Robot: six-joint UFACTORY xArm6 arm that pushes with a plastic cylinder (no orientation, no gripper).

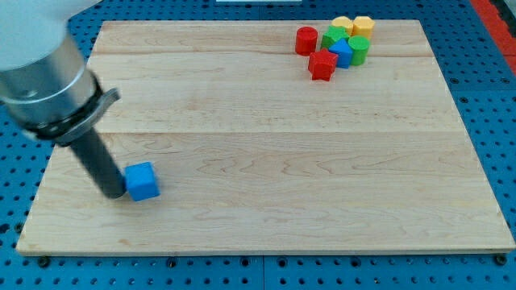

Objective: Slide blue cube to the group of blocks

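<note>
One cube [143,181] sits alone on the table [266,153] near the view's bottom left, with my tip [115,194] touching its left side. The remaining blocks [334,46] are clustered close together, several touching, at the view's top right, well apart from the cube. A perforated surface [484,97] borders the table on every side.

The blue cube [143,181] sits flat on the table [266,153] near the view's bottom left, well apart from the group of blocks [334,47] at the view's top right. That group is a tight cluster of red, green, blue and yellow pieces, most of them touching.
</note>
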